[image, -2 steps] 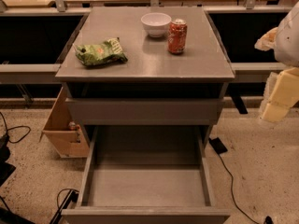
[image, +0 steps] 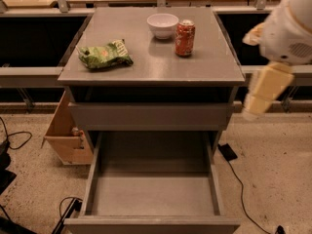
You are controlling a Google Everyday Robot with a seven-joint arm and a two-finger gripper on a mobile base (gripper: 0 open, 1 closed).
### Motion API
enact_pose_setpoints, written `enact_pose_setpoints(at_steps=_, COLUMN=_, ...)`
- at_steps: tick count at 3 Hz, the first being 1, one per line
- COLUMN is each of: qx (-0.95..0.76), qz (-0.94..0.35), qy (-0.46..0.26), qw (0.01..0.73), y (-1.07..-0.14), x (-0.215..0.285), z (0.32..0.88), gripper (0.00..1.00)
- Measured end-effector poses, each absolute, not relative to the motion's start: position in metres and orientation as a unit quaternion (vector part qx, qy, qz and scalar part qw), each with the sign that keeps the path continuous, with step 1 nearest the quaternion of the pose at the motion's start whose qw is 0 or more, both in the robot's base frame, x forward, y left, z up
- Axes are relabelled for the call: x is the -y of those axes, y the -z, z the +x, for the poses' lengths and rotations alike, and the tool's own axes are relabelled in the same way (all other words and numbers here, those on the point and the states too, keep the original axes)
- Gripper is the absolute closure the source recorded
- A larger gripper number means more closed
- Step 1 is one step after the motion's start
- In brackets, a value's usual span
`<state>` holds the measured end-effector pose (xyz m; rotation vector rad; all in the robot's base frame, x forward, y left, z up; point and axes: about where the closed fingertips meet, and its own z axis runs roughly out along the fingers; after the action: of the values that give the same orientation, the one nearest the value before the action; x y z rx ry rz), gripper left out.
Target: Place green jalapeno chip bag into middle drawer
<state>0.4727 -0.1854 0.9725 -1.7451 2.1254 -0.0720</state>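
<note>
Our end effector [image: 258, 99] hangs right of the tabletop [image: 161, 69]; it is open and empty. We should descend squarely onto the green jalapeno chip bag [image: 104, 55].

The green jalapeno chip bag [image: 104, 55] lies on the left of the cabinet top [image: 156, 67], well apart from the white bowl [image: 163, 25] and the soda can [image: 185, 38] beside it. The middle drawer [image: 152, 194] stands open below. The gripper [image: 261, 94] hangs off the cabinet's right side

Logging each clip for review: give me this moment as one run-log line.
chip bag: on cabinet top, left side, untouched | drawer: open, empty | gripper: right of cabinet, away from bag
</note>
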Motion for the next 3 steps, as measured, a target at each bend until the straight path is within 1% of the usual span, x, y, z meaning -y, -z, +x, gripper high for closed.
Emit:
enact_pose_setpoints(at_steps=1, qx=-0.706, qz=-0.660, qy=-0.002, qw=0.257, y=-0.971, x=0.113, z=0.543, gripper=0.00)
enact_pose_setpoints(at_steps=2, qx=-0.654, qz=-0.688, qy=-0.035, qw=0.313, y=-0.982, x=0.027, z=0.603, gripper=0.00)
enact_pose_setpoints(at_steps=3, qx=-0.655, qz=-0.687, qy=-0.035, qw=0.311, y=-0.981, x=0.029, z=0.602, gripper=0.00)
